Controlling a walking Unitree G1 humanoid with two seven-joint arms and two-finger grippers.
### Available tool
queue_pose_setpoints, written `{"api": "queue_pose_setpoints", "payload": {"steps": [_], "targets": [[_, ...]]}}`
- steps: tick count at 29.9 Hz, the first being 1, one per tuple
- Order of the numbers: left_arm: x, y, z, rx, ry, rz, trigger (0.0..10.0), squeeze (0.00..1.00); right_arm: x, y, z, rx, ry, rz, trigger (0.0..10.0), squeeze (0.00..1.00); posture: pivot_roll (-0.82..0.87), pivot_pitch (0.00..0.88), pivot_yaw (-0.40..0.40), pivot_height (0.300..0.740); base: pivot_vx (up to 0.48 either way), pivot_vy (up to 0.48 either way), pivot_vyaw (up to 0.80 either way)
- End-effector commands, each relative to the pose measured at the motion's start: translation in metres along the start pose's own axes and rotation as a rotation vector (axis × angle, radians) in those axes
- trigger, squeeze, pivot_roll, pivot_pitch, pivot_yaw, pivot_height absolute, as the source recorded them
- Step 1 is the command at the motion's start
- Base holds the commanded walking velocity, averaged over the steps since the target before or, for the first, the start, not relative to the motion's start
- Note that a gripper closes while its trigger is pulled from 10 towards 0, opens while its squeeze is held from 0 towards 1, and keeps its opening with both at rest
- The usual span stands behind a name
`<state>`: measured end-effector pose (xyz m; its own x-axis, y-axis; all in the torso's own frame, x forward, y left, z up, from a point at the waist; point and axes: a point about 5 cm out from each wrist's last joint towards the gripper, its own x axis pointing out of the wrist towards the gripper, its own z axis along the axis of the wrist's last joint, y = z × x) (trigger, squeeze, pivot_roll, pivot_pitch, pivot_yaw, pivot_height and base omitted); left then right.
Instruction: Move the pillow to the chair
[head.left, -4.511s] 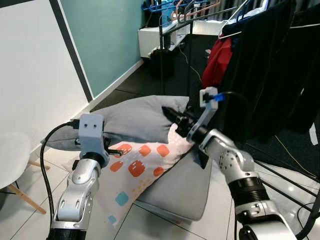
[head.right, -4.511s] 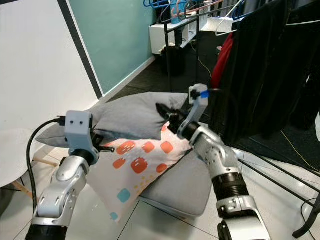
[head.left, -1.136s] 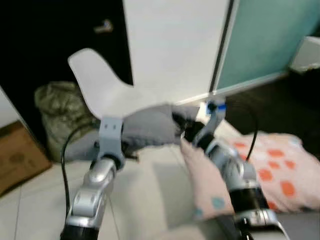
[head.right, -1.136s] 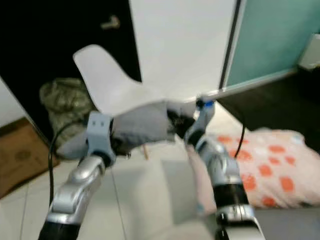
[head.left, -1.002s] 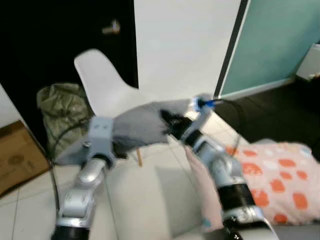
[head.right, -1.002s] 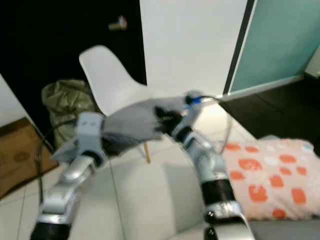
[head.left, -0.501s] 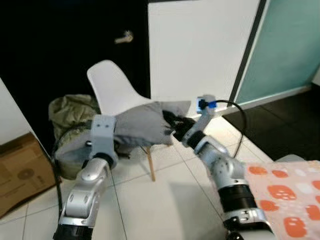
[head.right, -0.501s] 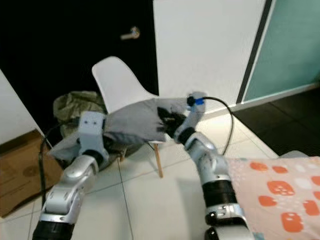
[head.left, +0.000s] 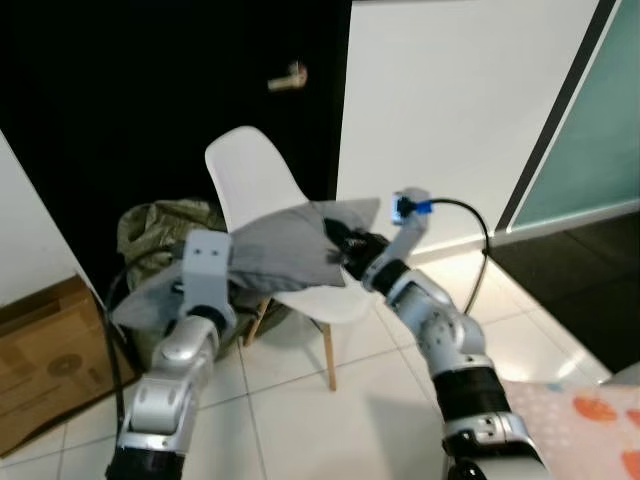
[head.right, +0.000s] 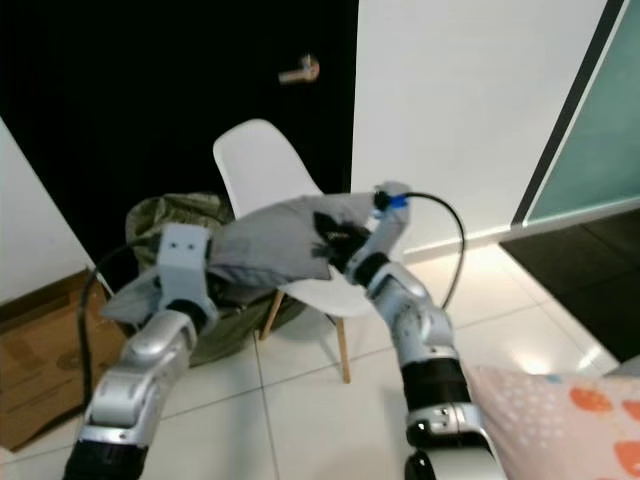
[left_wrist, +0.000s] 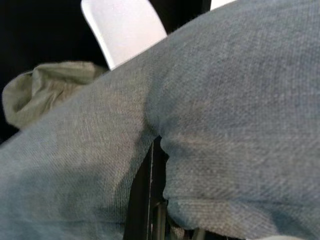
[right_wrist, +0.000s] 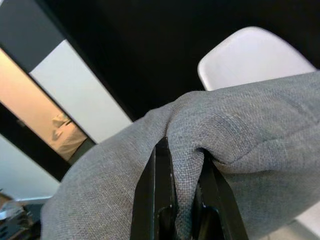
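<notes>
Since half a second ago the camera has swung, so the white chair (head.left: 262, 215) now sits nearer the centre of the head views and the patterned cushion (head.right: 560, 415) has slid to the lower right corner. The grey pillow (head.left: 268, 253) is held clear of the floor, overlapping the seat at mid-frame; the right gripper (right_wrist: 179, 197) is pinched on a fold at one end, and the left gripper (left_wrist: 152, 200) is half buried in fabric, one finger pressed against the cloth. With the chair this close, lowering and release are judged to be what remains.
</notes>
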<state>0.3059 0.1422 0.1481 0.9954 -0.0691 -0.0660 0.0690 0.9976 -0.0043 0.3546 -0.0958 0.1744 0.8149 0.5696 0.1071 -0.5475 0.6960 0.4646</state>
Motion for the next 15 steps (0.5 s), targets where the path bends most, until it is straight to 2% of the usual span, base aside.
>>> {"api": "queue_pose_setpoints", "payload": {"steps": [1,15], "targets": [[0.0018,-0.0069,0.0167,-0.001,-0.083,-0.028,10.0,0.00,-0.0011,-0.0009,-0.0012,0.000,0.008,-0.001,10.0,0.00,-0.18,0.000,0.030,0.740,0.480,0.000,0.00],[0.0028,-0.0115,0.0159,-0.011,-0.076,-0.053,10.0,0.00,0.0008,0.0001,-0.0007,0.002,0.007,0.005,10.0,0.00,-0.18,0.000,0.027,0.740,0.480,0.000,0.00]]}}
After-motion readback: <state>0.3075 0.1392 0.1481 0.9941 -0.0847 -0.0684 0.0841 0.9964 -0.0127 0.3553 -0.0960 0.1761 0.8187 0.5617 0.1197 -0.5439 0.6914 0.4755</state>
